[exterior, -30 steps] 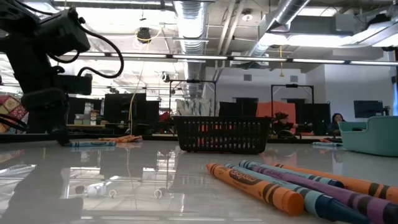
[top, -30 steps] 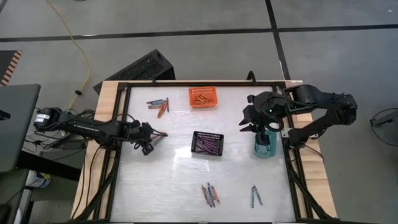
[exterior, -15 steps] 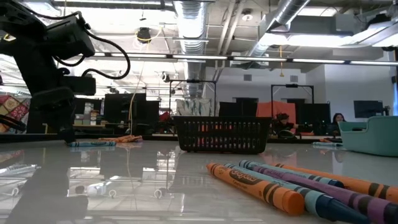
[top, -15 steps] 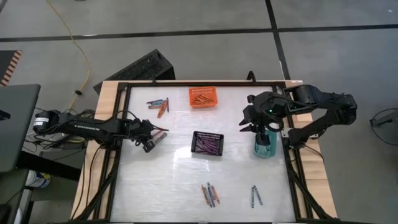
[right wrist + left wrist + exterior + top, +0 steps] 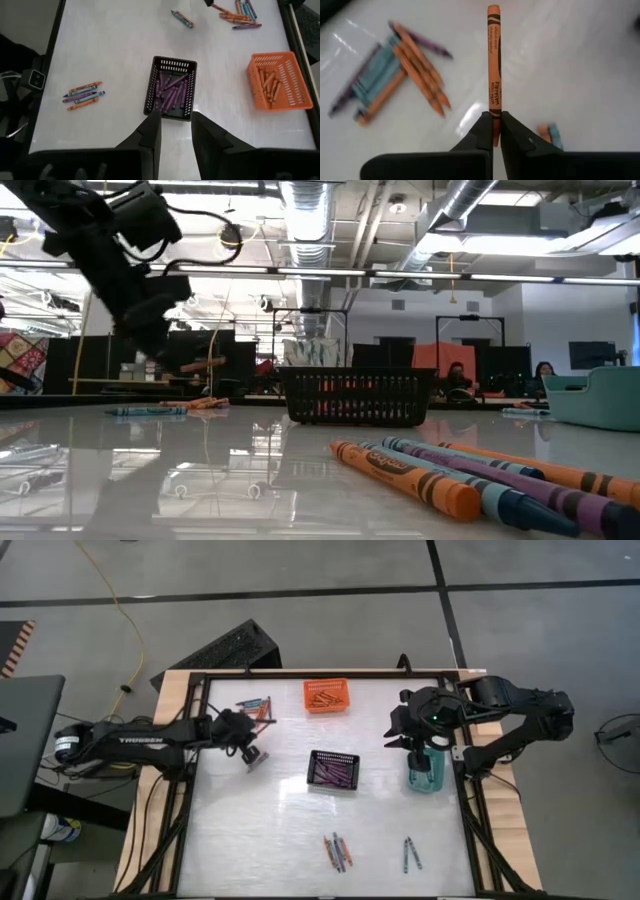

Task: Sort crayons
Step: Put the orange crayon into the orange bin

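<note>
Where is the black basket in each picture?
High view: the black basket sits mid-table.
Low view: the black basket stands in the middle, behind the near crayons.
Left wrist view: not in it; only an orange crayon in the left end effector.
Right wrist view: the black basket is at centre.
Shared landmark: the orange basket, seen from above and from the right wrist.
</note>
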Robot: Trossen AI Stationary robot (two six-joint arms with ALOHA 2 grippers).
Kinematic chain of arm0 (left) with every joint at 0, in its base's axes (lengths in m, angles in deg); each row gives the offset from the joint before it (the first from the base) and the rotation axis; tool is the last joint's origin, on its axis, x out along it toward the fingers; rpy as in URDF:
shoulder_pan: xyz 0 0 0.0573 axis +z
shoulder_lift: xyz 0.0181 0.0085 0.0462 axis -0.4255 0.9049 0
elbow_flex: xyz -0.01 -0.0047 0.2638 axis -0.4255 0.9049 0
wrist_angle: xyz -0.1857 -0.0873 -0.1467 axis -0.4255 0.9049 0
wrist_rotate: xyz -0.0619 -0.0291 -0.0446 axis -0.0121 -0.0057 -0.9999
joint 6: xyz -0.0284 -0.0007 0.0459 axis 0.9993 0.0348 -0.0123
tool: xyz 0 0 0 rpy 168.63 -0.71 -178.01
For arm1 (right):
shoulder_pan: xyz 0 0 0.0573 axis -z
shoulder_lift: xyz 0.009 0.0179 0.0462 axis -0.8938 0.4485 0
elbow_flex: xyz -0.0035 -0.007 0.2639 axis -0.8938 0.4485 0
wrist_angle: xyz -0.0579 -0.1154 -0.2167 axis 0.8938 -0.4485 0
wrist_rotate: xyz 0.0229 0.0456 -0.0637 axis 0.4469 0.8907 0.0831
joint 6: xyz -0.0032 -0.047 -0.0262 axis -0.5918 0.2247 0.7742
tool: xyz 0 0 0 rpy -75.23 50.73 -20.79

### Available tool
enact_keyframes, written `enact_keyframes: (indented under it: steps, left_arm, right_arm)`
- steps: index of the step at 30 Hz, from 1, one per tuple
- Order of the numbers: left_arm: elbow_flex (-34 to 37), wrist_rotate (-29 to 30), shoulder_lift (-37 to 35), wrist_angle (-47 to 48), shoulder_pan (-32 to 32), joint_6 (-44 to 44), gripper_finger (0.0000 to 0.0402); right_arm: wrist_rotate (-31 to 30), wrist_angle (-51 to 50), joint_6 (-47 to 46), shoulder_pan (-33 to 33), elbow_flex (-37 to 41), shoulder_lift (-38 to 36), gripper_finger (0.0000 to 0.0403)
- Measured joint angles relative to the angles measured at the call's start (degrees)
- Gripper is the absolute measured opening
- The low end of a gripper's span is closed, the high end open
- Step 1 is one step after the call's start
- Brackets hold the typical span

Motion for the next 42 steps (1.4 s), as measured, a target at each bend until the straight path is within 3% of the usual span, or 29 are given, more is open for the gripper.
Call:
enact_keyframes:
  steps: [8, 21, 30, 42]
  left_arm:
    - [-4.6, -3.0, 3.6, -7.3, 5.1, -6.2, 0.0000]
    - [-28.4, -8.2, 29.1, -9.7, 8.8, -19.5, 0.0000]
    - [-45.1, -12.2, 44.6, -0.2, 11.9, -24.5, 0.0000]
    - [-57.9, -16.8, 55.0, 10.9, 15.5, -28.8, 0.0024]
  right_arm:
    - [-1.6, -0.2, -2.9, -1.3, 1.0, 0.6, 0.0102]
    - [-5.5, 1.0, -14.3, -5.1, 14.2, 0.6, 0.0102]
    - [-12.0, 3.2, -30.3, -12.9, 23.4, 0.6, 0.0102]
    - [-24.0, 3.1, -50.9, -24.2, 28.2, 0.6, 0.0102]
